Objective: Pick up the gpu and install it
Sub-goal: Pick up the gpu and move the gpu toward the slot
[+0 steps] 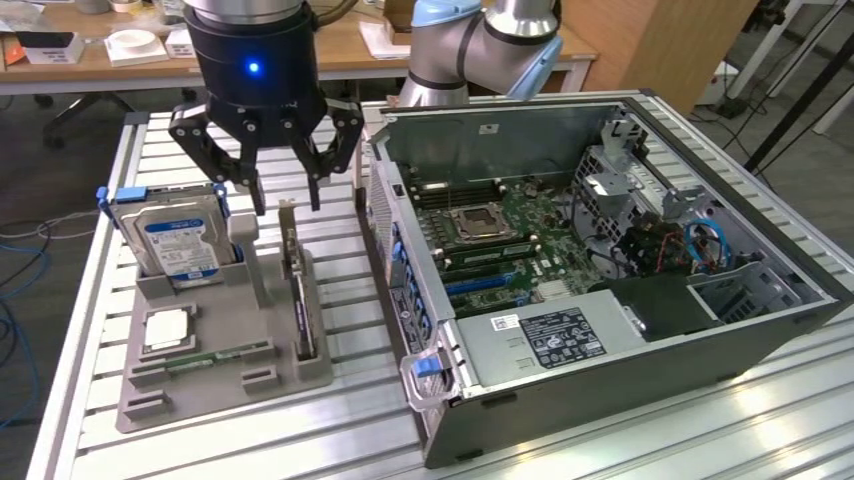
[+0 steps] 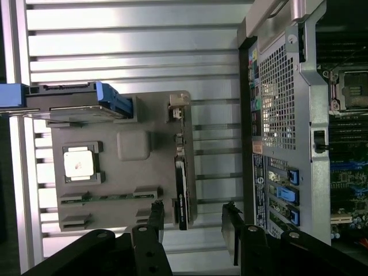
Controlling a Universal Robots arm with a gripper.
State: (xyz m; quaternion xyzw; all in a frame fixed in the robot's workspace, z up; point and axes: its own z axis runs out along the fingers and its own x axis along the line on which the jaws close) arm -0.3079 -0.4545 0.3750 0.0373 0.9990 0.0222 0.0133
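Observation:
The gpu (image 1: 299, 295) is a thin dark card standing on edge in a slot of the grey holder tray (image 1: 200, 385), its silvery bracket end toward the back. In the wrist view the gpu (image 2: 180, 172) runs along the holder tray (image 2: 115, 224) edge. My gripper (image 1: 284, 200) hangs well above the card, forward of its bracket end, open, its black fingers spread and nothing between them. The wrist view shows my gripper (image 2: 193, 223) with one finger on either side of the card's line, not touching it.
A hard drive (image 1: 180, 240) in a blue caddy, a CPU (image 1: 167, 328) and a green memory stick (image 1: 220, 355) share the holder. The open computer case (image 1: 601, 330) with its motherboard (image 1: 494, 240) lies at the exterior view's right, close beside the holder. Everything rests on a slatted aluminium table (image 1: 334, 440).

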